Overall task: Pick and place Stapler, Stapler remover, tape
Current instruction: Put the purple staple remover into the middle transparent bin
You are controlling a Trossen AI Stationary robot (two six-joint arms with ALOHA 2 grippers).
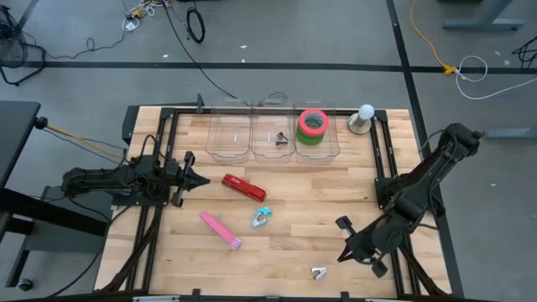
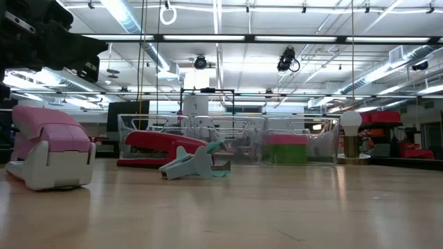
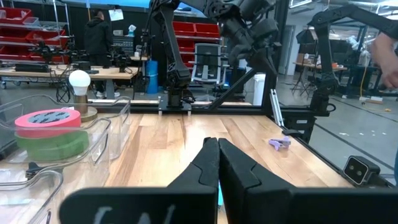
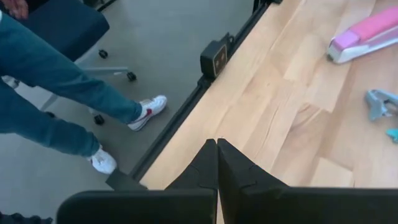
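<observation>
A red stapler (image 1: pixel 243 187) lies mid-table. A pink stapler (image 1: pixel 221 230), a teal staple remover (image 1: pixel 262 218) and a silver-purple staple remover (image 1: pixel 319 273) lie nearer the front. A red tape roll (image 1: pixel 313 122) sits on a green roll (image 1: pixel 312 137) in the rightmost clear bin; both show in the left wrist view (image 3: pixel 47 118). My left gripper (image 1: pixel 201 180) is shut and empty, left of the red stapler. My right gripper (image 1: pixel 341 254) is shut and empty, just right of the silver-purple remover.
Three clear bins (image 1: pixel 228 134) stand in a row at the far edge; the middle one holds a dark staple remover (image 1: pixel 281 138). A white bulb on a stand (image 1: pixel 365 117) is at the far right. A person's legs (image 4: pixel 56 93) stand beyond the table's edge.
</observation>
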